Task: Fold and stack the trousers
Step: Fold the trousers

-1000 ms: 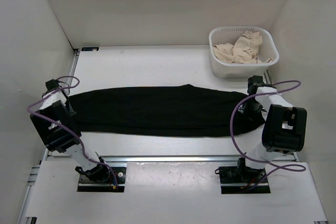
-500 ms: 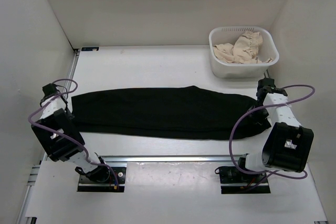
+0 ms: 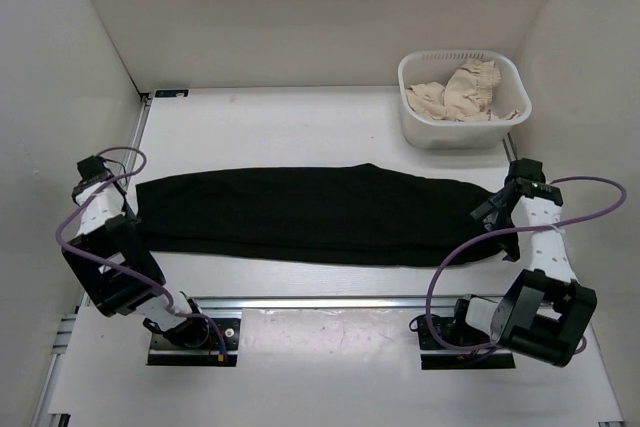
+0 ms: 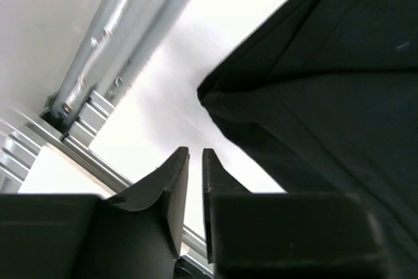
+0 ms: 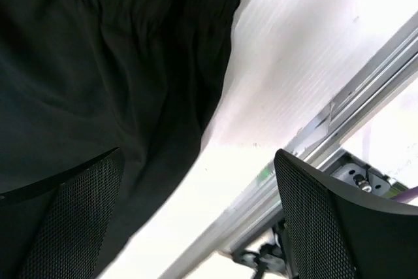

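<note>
The black trousers lie flat in one long band across the table, left to right. My left gripper hangs just off their left end. In the left wrist view its jaws stand a narrow slit apart with only bare table between them, and the trousers' corner lies ahead to the right. My right gripper is at the trousers' right end. It is wide open, with the dark fabric under its left finger and nothing gripped.
A white basket holding beige cloth stands at the back right, just beyond the right arm. Aluminium rails run along the table's left side and right side. White walls close in on three sides.
Both grippers were shut at the trousers' ends and have now parted, the right one wide. The right arm has swung outwards, and the trousers lie about as long as before.
</note>
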`<state>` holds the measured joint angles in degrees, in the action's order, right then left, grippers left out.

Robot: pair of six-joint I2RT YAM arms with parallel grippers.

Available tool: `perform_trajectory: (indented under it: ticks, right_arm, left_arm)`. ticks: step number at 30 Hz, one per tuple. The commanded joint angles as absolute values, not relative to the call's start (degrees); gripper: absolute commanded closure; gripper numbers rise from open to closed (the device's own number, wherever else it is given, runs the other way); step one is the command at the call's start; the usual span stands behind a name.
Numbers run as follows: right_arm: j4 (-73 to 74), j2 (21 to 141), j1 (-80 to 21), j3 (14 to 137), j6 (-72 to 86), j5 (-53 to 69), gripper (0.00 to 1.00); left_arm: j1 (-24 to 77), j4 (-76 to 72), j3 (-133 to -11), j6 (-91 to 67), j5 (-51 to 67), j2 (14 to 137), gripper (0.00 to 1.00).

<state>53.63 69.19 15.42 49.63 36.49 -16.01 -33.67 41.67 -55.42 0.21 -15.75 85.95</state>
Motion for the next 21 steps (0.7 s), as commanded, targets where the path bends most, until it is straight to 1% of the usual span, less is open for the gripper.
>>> perform_trajectory:
  ticks: [1, 2, 3, 4, 5, 7, 12, 13, 14, 15, 16, 18, 19, 21]
  right_arm:
    - [50.29, 69.07, 17.92, 52.12, 38.94, -19.34, 0.01]
    - [48.88, 70.04, 19.58, 52.12, 38.94, -17.77, 0.01]
    - [47.56, 71.27, 20.47, 52.12, 39.46, -17.14, 0.01]
    - [45.98, 74.50, 21.35, 52.82, 39.46, -17.14, 0.01]
    - [45.18, 76.18, 22.84, 53.61, 39.98, -16.09, 0.01]
    - [41.60, 80.48, 23.46, 54.14, 39.99, -13.64, 0.01]
    - [33.76, 88.31, 23.47, 52.74, 38.41, -11.87, 0.01]
    - [32.79, 89.11, 23.47, 52.21, 38.41, -11.26, 0.03]
    - [31.13, 89.82, 23.99, 51.51, 38.41, -10.47, 0.05]
    - [31.11, 91.22, 23.99, 50.72, 38.41, -9.85, 0.08]
    - [31.11, 91.93, 23.99, 50.71, 39.19, -8.71, 0.22]
    - [31.11, 92.46, 23.99, 49.40, 39.90, -8.70, 0.37]
    - [31.11, 92.46, 24.52, 49.39, 39.90, -8.70, 0.53]
    - [30.59, 92.46, 25.13, 48.87, 39.90, -9.40, 0.71]
  left_arm:
    - [-33.40, 44.20, -61.08, 0.00, -12.58, 82.71, 0.70]
    - [-32.62, 44.99, -61.78, 0.00, -12.57, 82.71, 0.69]
    - [-32.09, 45.00, -62.40, 0.00, -12.57, 83.23, 0.65]
    - [-31.12, 45.00, -63.01, 0.00, -12.57, 84.10, 0.62]
    - [-30.50, 45.52, -63.97, 0.00, -12.57, 85.42, 0.62]
    - [-28.66, 45.53, -65.12, 0.00, -12.57, 86.92, 0.58]
    - [-26.28, 45.53, -65.74, 0.00, -13.10, 91.66, 0.56]
    - [-24.89, 45.01, -65.74, 0.00, -13.62, 93.15, 0.56]
    - [-24.18, 45.00, -65.74, 0.00, -14.15, 93.95, 0.59]
    - [-23.47, 44.30, -64.96, 0.00, -14.15, 94.56, 0.60]
    - [-21.73, 44.30, -64.08, 0.00, -15.02, 95.18, 0.61]
    - [-19.87, 41.49, -61.01, 0.00, -17.66, 96.06, 0.61]
    - [-19.08, 40.27, -59.95, 0.00, -18.62, 96.67, 0.61]
    - [-17.75, 37.46, -58.18, 0.00, -20.48, 97.29, 0.61]
